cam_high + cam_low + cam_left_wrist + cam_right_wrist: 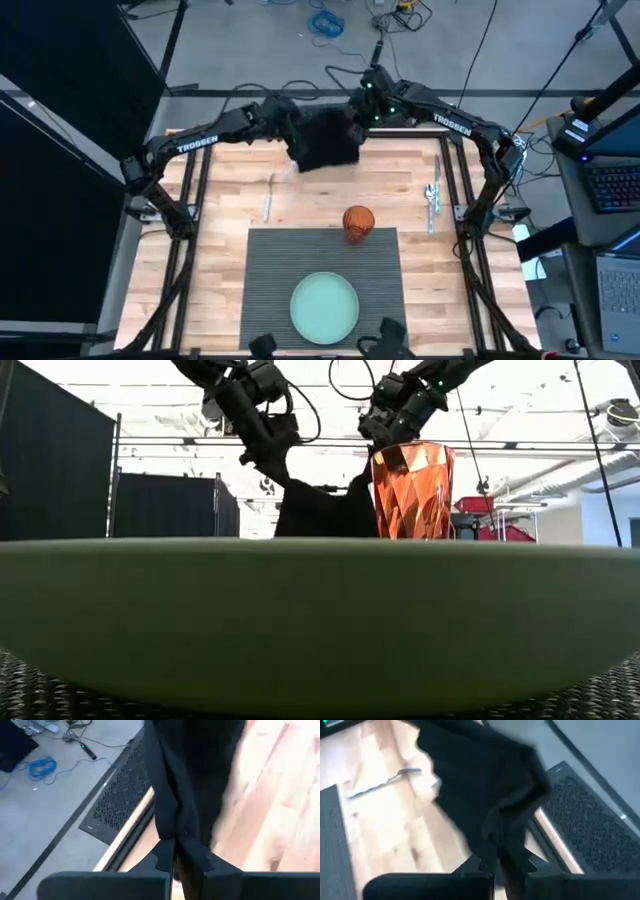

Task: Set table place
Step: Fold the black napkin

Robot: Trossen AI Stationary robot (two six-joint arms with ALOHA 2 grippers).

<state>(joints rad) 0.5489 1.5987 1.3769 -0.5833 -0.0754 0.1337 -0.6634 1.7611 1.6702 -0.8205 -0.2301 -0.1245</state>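
**Both grippers holding black napkin above far edge of table**

Left gripper: fingers pinched together on a fold of the black napkin, cloth bunched right at the tips and hanging away from them. Right gripper: fingers likewise closed on the napkin, gripping another part of its edge. In the high view the left gripper and right gripper sit at the far edge of the table, near each other, napkin spread between them and draping down over the wood. Low view shows the napkin hanging from both grippers, lifted, lower edge hidden behind the plate rim, so contact with the table cannot be told.

Placemat: dark grey, ribbed, lying flat on the near middle of the table, well apart from both grippers. Pale green plate rests on the near part of the placemat, centred. Orange faceted cup stands upright at the placemat's far edge, slightly right of centre; in the low view the cup shows behind the plate rim.

Fork lies on bare wood beyond the placemat's far edge, near its left corner, just near the napkin's hanging edge. Spoon and another piece of cutlery lie side by side on the right of the table, beside the right arm's base frame.
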